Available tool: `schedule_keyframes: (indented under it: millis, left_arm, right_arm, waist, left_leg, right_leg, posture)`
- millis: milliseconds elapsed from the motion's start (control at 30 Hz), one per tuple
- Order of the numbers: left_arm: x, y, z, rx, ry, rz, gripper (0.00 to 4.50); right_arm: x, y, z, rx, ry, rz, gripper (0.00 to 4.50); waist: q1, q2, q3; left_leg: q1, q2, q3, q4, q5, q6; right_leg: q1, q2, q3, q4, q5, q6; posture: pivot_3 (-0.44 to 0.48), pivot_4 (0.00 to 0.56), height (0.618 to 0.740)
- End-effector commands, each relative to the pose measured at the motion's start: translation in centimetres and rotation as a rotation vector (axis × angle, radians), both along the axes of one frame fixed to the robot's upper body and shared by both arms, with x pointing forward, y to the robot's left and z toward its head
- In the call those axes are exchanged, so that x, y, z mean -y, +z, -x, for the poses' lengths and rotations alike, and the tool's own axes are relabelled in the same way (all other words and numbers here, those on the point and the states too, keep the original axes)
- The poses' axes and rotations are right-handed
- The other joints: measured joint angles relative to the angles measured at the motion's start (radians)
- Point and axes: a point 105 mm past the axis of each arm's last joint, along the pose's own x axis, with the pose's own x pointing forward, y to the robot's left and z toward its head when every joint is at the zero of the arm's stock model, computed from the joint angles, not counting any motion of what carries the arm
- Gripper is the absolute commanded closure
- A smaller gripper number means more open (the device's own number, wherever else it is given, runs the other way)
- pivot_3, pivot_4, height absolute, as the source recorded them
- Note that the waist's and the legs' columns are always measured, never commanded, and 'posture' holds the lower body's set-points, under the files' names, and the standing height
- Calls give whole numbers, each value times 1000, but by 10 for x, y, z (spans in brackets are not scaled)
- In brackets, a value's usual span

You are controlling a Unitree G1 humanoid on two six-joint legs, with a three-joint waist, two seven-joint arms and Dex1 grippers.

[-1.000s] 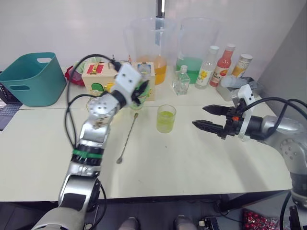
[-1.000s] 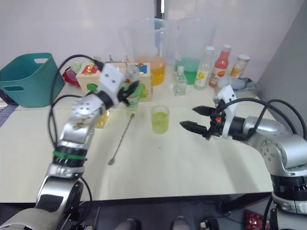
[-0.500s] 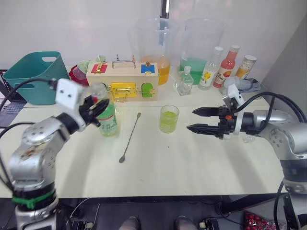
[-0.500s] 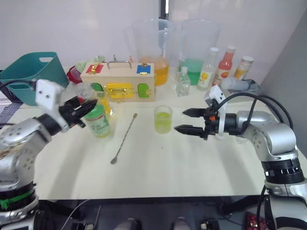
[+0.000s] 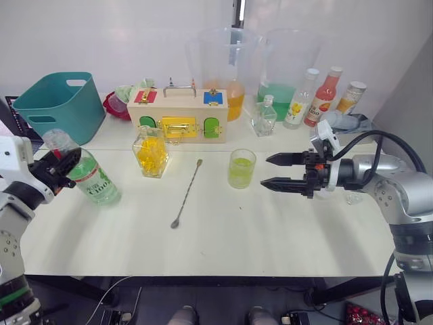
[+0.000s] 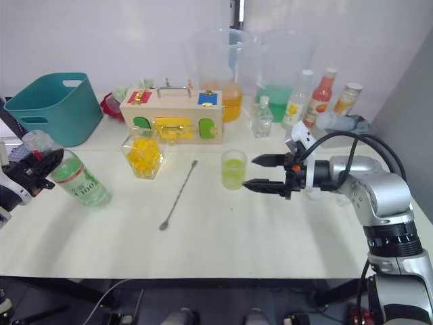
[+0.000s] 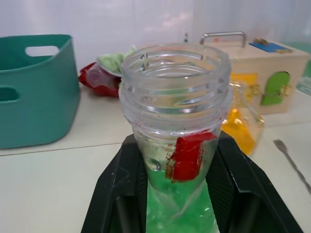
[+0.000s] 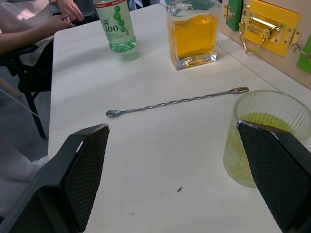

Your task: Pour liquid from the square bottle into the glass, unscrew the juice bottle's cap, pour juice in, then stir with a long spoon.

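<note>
The juice bottle [image 5: 91, 181], clear with a green label, leans at the table's left side, its neck [image 7: 175, 92] uncapped. My left gripper [image 5: 57, 167] is shut on that neck, one finger [image 7: 116, 194] on either side. The square bottle [image 5: 151, 152] holds yellow liquid and stands in front of the wooden box. The long spoon [image 5: 187, 193] lies flat between it and the glass [image 5: 241, 168], which holds yellow-green liquid. My right gripper [image 5: 264, 171] hangs open just right of the glass, pointing at it, with nothing between its fingers [image 8: 87, 170].
A teal basket [image 5: 54, 105] stands at the back left beside the wooden latch box [image 5: 179, 115]. Two large pitchers [image 5: 226, 68], a small clear bottle [image 5: 264, 116] and three drink bottles [image 5: 325, 95] line the back. A person's hand [image 8: 68, 9] rests beyond the table's left edge.
My left arm has swung left with the juice bottle, from beside the square bottle to the table's left side. The right gripper has barely moved and stays open.
</note>
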Motion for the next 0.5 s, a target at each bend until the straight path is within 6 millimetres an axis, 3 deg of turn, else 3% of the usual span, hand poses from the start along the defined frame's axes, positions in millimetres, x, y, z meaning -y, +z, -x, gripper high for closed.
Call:
schedule_keyframes:
  millis: [33,267,367,500]
  left_arm:
    - [-13,31,-6,106,48,-49,3242]
    - [-24,36,-50,109,79,12,3242]
    - [-24,39,-59,115,76,22,3242]
    - [-24,29,-82,60,109,-12,3242]
  right_arm:
    - [-1,16,5,66,4,-6,39]
    - [-3,17,10,68,-9,-16,39]
    - [-3,17,10,68,-13,-18,39]
    - [-3,18,12,74,-25,-21,39]
  waist:
    - [4,0,0]
    - [3,-1,-1]
    - [-1,-2,-1]
    - [-7,-2,-1]
  left_leg:
    - [0,0,0,0,0,0]
    - [0,0,0,0,-1,-1]
    - [-1,0,0,0,-1,0]
    - [-1,0,1,0,-1,0]
  right_leg:
    - [0,0,0,0,0,0]
    - [-1,-1,0,0,1,0]
    - [-1,-1,0,0,1,1]
    - [-3,-1,0,1,1,0]
  posture:
    - [0,150,740]
    - [0,150,740]
    - [0,150,740]
    - [0,150,740]
